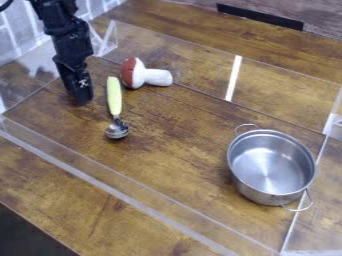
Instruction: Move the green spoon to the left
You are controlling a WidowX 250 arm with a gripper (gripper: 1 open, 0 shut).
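The wooden bench (160,200) is carrying a steel pot (271,165) at the right. The black claw (76,92) is standing released, pointing down, just left of the green spoon (115,104), near the toy mushroom (140,72).
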